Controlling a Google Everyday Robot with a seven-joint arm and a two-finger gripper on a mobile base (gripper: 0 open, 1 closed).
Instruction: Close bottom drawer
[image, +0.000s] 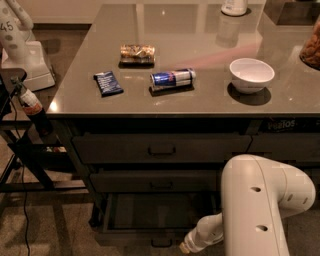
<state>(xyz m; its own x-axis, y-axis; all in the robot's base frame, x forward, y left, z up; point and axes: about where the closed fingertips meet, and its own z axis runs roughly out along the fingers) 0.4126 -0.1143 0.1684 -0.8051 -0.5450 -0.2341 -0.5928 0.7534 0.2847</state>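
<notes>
Camera view looks down over a grey countertop and the drawer stack under it. On the counter lie a blue snack packet, a brownish snack bag behind it, and a blue-and-silver can on its side; a white bowl stands well apart to the right. Below the counter edge the top drawer and the middle drawer sit flush in the stack. The bottom drawer is pulled out toward the camera, its dark interior showing and its small bar handle centred on the front, close to the lower edge of the picture. A thick white arm fills the lower right corner and narrows leftward to the gripper — low down, just to the right of that handle and near the drawer front. The gripper is closed; whether it touches the front cannot be told.
</notes>
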